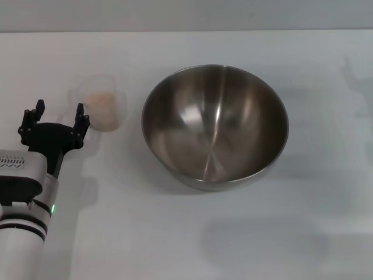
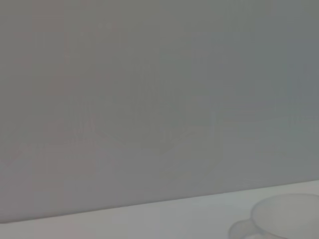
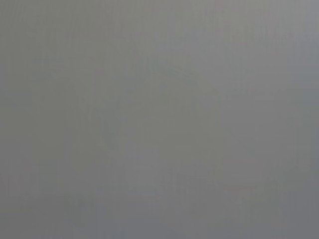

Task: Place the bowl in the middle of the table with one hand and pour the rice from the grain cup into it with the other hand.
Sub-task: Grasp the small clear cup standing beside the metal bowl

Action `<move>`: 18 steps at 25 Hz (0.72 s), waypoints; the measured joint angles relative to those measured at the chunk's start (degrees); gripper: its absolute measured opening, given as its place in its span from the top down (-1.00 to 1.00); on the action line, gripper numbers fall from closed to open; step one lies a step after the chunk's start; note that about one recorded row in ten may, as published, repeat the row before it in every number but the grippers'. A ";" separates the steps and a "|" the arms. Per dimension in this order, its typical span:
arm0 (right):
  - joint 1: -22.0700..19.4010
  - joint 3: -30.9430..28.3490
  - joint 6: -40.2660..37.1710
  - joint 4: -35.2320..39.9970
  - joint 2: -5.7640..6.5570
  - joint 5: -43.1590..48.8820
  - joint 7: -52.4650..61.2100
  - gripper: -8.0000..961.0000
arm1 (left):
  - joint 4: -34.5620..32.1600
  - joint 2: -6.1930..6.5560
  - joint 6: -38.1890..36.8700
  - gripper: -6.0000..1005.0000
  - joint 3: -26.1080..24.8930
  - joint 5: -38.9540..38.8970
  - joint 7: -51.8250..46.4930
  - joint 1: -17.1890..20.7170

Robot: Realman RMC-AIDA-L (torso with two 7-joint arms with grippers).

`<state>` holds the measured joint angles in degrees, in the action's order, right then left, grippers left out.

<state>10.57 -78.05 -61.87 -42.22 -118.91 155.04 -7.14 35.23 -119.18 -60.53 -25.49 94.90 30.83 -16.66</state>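
Note:
The large steel bowl (image 1: 215, 125) stands upright and empty near the middle of the white table (image 1: 186, 233). The small clear grain cup (image 1: 104, 105) stands to its left, holding a heap of pale rice (image 1: 106, 100). My left gripper (image 1: 56, 119) is open and empty, just left of the cup and a little nearer to me, not touching it. The left wrist view shows the cup's rim and handle (image 2: 279, 219) at the edge of the picture. My right gripper is out of view; its wrist view shows only plain grey.
The table's far edge meets a grey wall (image 1: 186, 14) behind the bowl and cup. A faint shadow (image 1: 262, 242) lies on the table in front of the bowl.

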 joint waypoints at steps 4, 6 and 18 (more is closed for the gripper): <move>-0.26 0.00 -0.12 -0.11 0.00 -0.07 0.02 -0.69 | -0.99 0.00 0.55 -0.51 -0.02 -1.51 -0.02 -1.19; -0.38 0.00 -0.41 -0.14 -0.03 -0.07 0.02 -0.69 | -1.23 0.00 0.78 -0.51 -0.02 -1.86 -0.02 -1.50; -0.64 0.00 -0.66 -0.72 -0.09 -0.08 0.03 -0.69 | -4.29 0.00 2.48 -0.50 -0.64 -3.24 -1.83 -4.11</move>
<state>9.93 -78.04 -62.54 -42.94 -119.00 154.96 -7.12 30.94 -119.18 -58.04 -26.13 91.66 29.00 -20.78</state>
